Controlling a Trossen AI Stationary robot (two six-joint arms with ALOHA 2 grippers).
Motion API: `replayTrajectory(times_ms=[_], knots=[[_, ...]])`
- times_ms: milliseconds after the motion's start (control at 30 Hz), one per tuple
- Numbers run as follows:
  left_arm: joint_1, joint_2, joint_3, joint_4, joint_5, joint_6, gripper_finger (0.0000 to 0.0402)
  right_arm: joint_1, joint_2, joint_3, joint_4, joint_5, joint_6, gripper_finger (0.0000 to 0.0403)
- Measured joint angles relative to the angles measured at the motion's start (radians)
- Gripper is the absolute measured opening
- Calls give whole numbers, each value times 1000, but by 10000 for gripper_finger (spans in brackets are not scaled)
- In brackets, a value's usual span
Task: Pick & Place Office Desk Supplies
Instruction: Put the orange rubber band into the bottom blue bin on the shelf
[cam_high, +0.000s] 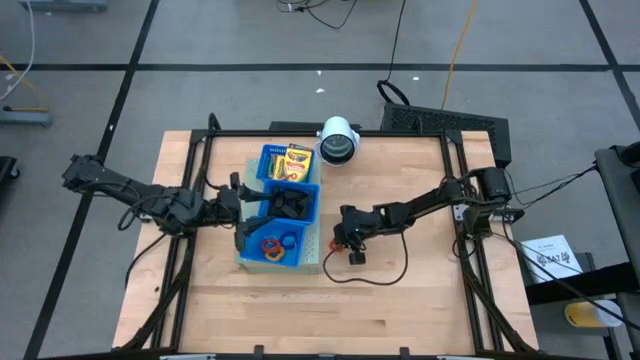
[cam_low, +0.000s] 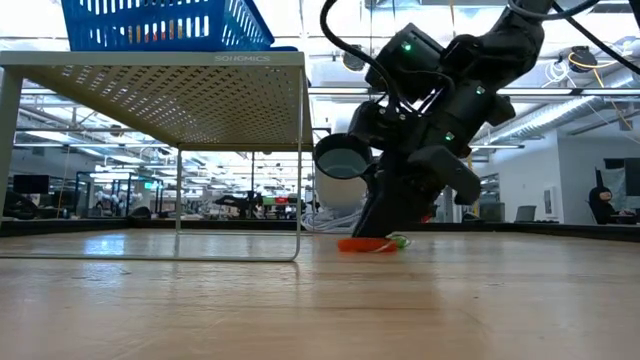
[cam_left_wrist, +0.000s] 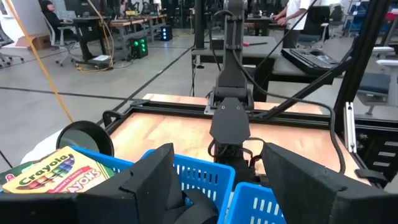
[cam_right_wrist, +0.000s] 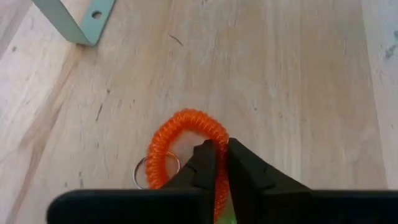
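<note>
High view: we look straight down on the whole table (cam_high: 400, 300), from far above, arms at either side of the tray (cam_high: 285, 200).
Low view: we sit at table height, looking level across the wood under the shelf (cam_low: 170, 75) that carries the tray, into the room behind.
Left wrist view: we face over the tray's rim (cam_left_wrist: 205, 174) toward the right arm (cam_left_wrist: 229, 118), close in.
Right wrist view: we look steeply down, very near the wood, at an orange ring (cam_right_wrist: 180, 143).
Shared: the ring (cam_low: 365, 243) shows in the low view too; the high and left wrist views share the tray.

An orange coiled ring (cam_right_wrist: 186, 146) lies flat on the wooden table (cam_right_wrist: 298, 93), pinched.
</note>
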Motion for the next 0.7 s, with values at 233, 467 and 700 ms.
replayTrajectory(times_ms=[233,467,700], knots=[[1,47,0,6,0,15,255,-2,-147,-9,-48,8,-4,5],[1,58,0,83,0,43,255,0,-371,-40,-53,4,-30,2],[2,61,0,151,0,50,255,0,-582,-161,138,12,-66,1]])
